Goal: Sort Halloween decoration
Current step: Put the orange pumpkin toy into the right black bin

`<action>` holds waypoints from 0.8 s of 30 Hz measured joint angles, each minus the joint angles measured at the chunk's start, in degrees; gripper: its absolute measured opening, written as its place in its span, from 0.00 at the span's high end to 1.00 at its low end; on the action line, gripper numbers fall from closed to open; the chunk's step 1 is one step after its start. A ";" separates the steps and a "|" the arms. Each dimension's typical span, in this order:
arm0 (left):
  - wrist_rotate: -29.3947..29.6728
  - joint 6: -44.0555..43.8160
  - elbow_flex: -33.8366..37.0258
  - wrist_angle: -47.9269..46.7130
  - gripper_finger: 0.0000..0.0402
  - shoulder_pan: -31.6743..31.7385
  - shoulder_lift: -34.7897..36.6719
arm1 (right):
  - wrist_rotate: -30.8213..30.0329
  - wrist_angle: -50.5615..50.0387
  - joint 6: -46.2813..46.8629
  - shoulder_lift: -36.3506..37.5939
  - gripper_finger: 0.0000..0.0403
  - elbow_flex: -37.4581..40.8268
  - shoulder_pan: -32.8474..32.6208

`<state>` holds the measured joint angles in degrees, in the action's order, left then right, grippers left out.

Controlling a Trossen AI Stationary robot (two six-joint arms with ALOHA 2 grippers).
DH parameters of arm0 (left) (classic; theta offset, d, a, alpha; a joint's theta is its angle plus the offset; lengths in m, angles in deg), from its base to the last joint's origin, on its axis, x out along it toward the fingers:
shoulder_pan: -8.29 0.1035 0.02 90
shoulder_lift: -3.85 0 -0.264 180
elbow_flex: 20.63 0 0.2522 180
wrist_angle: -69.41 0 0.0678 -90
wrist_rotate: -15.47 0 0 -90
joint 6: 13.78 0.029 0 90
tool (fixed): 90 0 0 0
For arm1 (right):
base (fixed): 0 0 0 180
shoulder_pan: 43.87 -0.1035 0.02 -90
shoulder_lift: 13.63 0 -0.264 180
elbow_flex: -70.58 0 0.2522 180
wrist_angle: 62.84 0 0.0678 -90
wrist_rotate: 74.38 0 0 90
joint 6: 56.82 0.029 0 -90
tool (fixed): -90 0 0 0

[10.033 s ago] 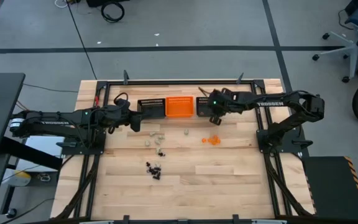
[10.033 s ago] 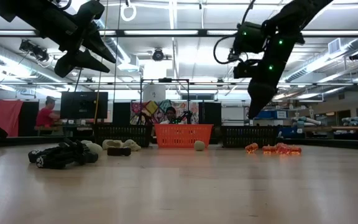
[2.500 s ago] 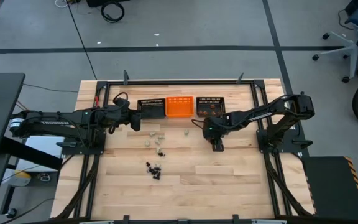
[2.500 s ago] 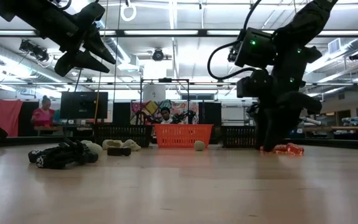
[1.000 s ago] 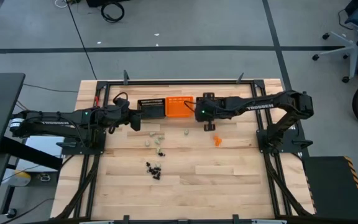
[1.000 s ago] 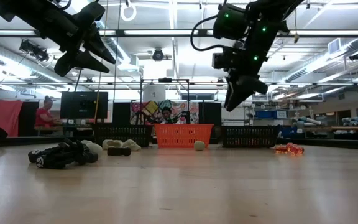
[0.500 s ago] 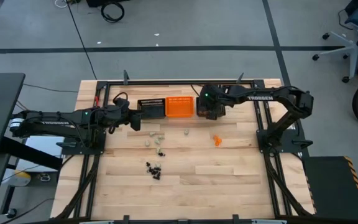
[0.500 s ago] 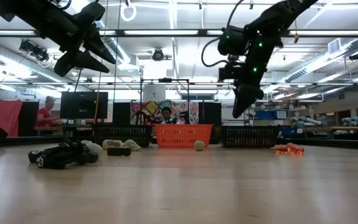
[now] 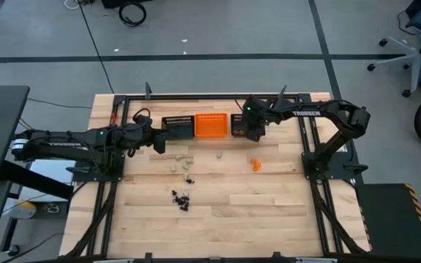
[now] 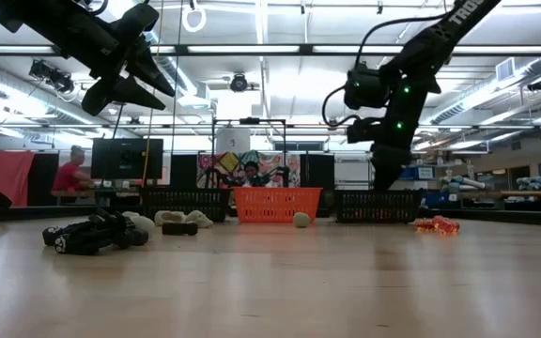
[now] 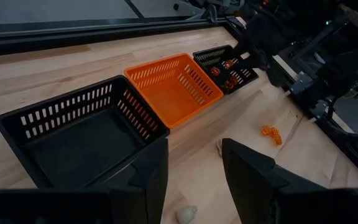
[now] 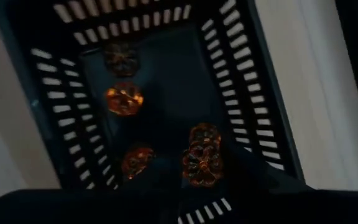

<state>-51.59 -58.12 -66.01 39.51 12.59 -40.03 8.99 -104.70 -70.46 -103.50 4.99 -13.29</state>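
From above, right claw over the right black basket, orange trinkets on the bench nearer, wrist view, orange trinkets in the basket below, its grip I cannot tell, left claw parted, empty.

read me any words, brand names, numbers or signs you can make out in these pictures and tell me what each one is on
"TROSSEN": white letters on the right arm, high view.
White lettering on the left arm: likely the same brand, but too small to read for sure.
White letters on the right arm at the top edge of the low view: cut off, not readable.
Colourful poster in the room behind: too blurred to read.
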 joint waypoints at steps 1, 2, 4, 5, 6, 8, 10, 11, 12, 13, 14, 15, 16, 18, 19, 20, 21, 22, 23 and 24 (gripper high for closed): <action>0.01 0.01 0.00 0.02 0.61 0.00 -0.01 | 0.65 0.23 0.53 0.00 0.74 0.16 0.29; 0.02 0.02 0.00 0.02 0.61 0.00 -0.02 | 1.45 0.39 1.07 0.02 0.74 0.32 0.54; 0.02 0.20 0.00 0.00 0.61 0.02 -0.02 | 1.83 0.66 2.32 0.02 0.74 0.61 0.92; 0.02 0.20 0.00 0.00 0.61 0.02 0.00 | 1.85 0.68 2.97 0.02 0.73 0.61 1.12; 0.02 0.20 0.00 0.00 0.61 0.02 -0.02 | 1.85 0.79 3.32 0.04 0.72 0.63 1.32; 0.02 0.20 0.00 0.00 0.61 0.02 -0.01 | 1.85 0.97 3.47 0.04 0.69 0.63 1.55; 0.02 0.20 0.00 0.00 0.61 0.02 0.00 | 1.83 0.97 3.47 0.04 0.65 0.63 1.55; 0.02 0.20 0.00 0.00 0.61 0.02 0.00 | 1.84 0.94 3.47 0.04 0.64 0.63 1.51; 0.02 0.20 0.00 0.00 0.61 0.02 -0.01 | 1.87 0.92 3.47 0.04 0.62 0.62 1.50; 0.02 0.20 0.00 0.00 0.61 0.02 -0.02 | 1.86 0.92 3.47 0.04 0.61 0.61 1.48; 0.02 0.20 0.00 0.00 0.61 0.02 0.00 | 1.90 0.87 3.47 0.04 0.59 0.59 1.50; 0.02 0.20 0.00 0.00 0.61 0.02 -0.02 | 1.88 0.39 3.48 0.04 0.58 0.39 1.47; 0.02 0.20 0.00 0.00 0.61 0.02 -0.02 | 1.88 -0.51 3.47 0.04 0.58 -0.04 1.38; 0.02 0.18 0.00 0.00 0.61 0.02 -0.01 | 1.81 -3.61 3.47 0.04 0.57 -2.11 1.17; 0.01 0.18 0.00 0.00 0.61 0.02 -0.01 | 1.81 -5.37 3.47 0.04 0.57 -3.48 1.02; 0.02 0.19 0.00 -0.02 0.61 0.02 -0.02 | 1.81 -7.08 3.47 0.04 0.57 -4.90 0.86; 0.02 0.18 0.00 -0.02 0.61 0.02 -0.02 | 1.83 -8.93 3.47 0.04 0.57 -6.41 0.69; 0.02 0.19 0.00 -0.02 0.61 0.02 0.00 | 1.83 -10.81 3.45 0.04 0.57 -7.96 0.51; 0.02 0.19 0.00 -0.02 0.61 0.02 0.00 | 1.83 -12.31 3.47 0.04 0.58 -9.40 0.30; 0.02 0.17 0.00 -0.02 0.61 0.02 0.00 | 1.83 -13.65 3.47 0.04 0.58 -10.81 0.06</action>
<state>-51.57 -57.94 -66.01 39.48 12.61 -40.02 10.82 -118.35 -66.99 -103.46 -5.82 -13.23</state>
